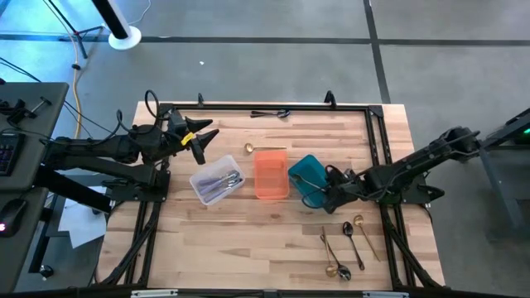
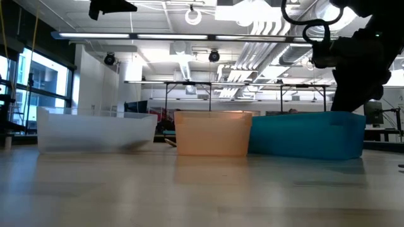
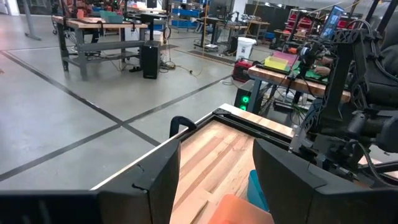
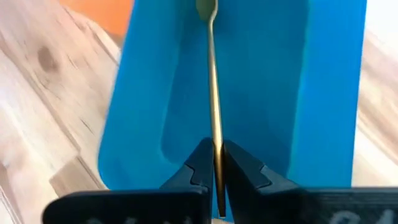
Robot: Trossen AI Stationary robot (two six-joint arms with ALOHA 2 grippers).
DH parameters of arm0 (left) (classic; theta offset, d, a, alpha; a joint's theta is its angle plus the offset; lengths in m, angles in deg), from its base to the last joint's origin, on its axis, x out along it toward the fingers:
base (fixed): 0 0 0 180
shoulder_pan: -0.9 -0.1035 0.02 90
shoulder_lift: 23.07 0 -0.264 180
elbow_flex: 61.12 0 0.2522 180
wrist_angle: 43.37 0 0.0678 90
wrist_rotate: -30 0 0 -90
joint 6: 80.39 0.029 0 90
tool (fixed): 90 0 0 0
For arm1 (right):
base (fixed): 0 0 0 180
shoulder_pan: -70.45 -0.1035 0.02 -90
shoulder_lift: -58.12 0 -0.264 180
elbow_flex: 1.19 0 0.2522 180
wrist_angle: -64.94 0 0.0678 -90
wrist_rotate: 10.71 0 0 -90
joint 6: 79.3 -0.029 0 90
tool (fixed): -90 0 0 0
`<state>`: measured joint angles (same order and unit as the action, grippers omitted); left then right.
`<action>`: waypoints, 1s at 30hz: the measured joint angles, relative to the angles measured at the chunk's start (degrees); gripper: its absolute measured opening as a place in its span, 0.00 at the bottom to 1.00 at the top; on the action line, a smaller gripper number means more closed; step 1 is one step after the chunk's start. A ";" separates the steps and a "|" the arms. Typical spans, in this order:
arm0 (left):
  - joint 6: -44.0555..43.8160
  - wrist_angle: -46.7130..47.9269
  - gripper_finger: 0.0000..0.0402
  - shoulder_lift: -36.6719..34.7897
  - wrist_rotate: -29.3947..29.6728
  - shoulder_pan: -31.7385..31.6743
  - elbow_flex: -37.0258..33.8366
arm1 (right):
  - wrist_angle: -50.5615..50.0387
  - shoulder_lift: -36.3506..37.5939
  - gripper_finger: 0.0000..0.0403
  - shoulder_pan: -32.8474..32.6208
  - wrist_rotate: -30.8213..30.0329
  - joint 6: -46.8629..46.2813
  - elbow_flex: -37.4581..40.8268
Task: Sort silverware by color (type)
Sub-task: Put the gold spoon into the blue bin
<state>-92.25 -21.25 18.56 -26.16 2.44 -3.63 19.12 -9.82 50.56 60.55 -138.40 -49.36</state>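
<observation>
We see a worktop [image 1: 248, 240] of light brown wood with stripes in the grain. On it sit three bins: a clear bin [image 1: 217, 180] with shiny silver pieces [image 1: 222, 184] inside, an orange bin [image 1: 270, 175] and a teal bin [image 1: 308, 175]. The arms are black, and the left arm has a yellow band [image 1: 188, 138]. The right gripper [image 4: 214, 163] is black and its jaws pinch a thin gold spoon [image 4: 213, 99]. Near the teal bin lie more gold and dark spoons [image 1: 348, 244].

Three bins in a row: one clear [image 1: 217, 184], one orange [image 1: 271, 174], one teal [image 1: 308, 177]. Four loose utensils [image 1: 348, 246] on bare wood near the table's front right. One gold piece [image 1: 248, 149] behind the orange bin, two dark pieces [image 1: 271, 112] at the far edge. Two arms.
</observation>
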 joint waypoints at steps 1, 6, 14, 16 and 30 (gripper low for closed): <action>0.00 0.00 0.48 0.00 0.00 -0.02 0.00 | -0.57 0.00 0.04 0.60 1.33 0.00 0.00; -0.04 0.00 0.48 0.08 0.00 0.00 0.00 | -1.16 0.00 0.04 4.65 7.12 0.03 0.00; -0.09 0.20 0.48 0.97 -0.31 -0.01 -0.07 | -1.20 0.00 0.04 11.09 15.48 1.02 0.00; -0.13 -0.29 0.48 1.27 -0.27 -0.01 -0.06 | -1.35 0.00 0.04 12.48 16.57 1.83 0.00; -0.04 -0.94 0.48 4.72 -0.26 -0.02 -0.02 | -3.36 -0.27 0.04 17.52 19.70 16.81 0.00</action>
<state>-92.30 -22.19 23.28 -26.42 2.42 -3.66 15.77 -10.10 68.08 80.25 -121.58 -49.36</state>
